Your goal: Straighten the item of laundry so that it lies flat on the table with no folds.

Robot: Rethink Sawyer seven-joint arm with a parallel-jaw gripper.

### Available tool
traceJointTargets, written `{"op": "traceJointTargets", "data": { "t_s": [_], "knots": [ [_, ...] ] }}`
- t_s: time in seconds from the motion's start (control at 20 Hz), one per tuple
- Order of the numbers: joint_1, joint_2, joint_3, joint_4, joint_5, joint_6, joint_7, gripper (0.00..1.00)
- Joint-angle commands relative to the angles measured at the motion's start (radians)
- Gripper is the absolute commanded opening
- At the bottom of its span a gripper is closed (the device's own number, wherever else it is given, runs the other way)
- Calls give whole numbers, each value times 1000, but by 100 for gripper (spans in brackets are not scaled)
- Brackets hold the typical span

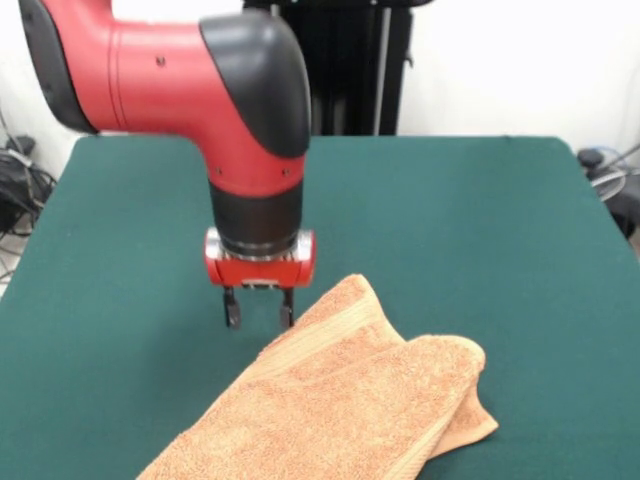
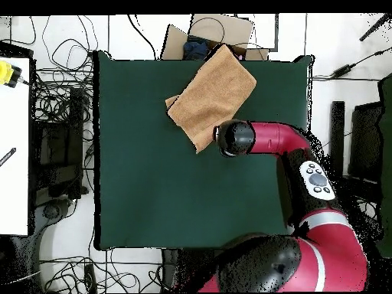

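The orange-tan towel [image 1: 345, 410] lies folded over itself on the green table [image 1: 480, 230], at the near side in the front view, with a border band along its upper left edge. In the overhead view the towel [image 2: 210, 96] lies at the table's [image 2: 145, 184] far edge, partly over it. My gripper [image 1: 259, 312] hangs just above the table beside the towel's far corner, open and empty, its fingers [image 1: 232, 310] wide apart. In the overhead view the arm's black wrist [image 2: 234, 138] hides the gripper. No white tag shows.
A cardboard box [image 2: 207, 38] stands beyond the table's far edge in the overhead view. Cables [image 2: 61, 115] and a white desk [image 2: 14, 153] lie at the left. The black pedestal [image 1: 350, 70] stands behind the table in the front view.
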Motion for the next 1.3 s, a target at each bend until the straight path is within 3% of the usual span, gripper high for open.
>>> {"op": "traceJointTargets", "data": {
  "t_s": [0.05, 0.35, 0.85, 1.0, 1.3],
  "knots": [
    [-13, 208, 56, -14, -91, -144, -74, 100],
    [-32, 269, 81, -51, -89, -165, -103, 100],
    [-19, 260, 80, -44, -44, -164, -31, 100],
    [-8, 196, 74, -3, -23, -124, -13, 100],
    [-1, -1, 82, 66, 52, 92, -50, 100]
  ]
}}
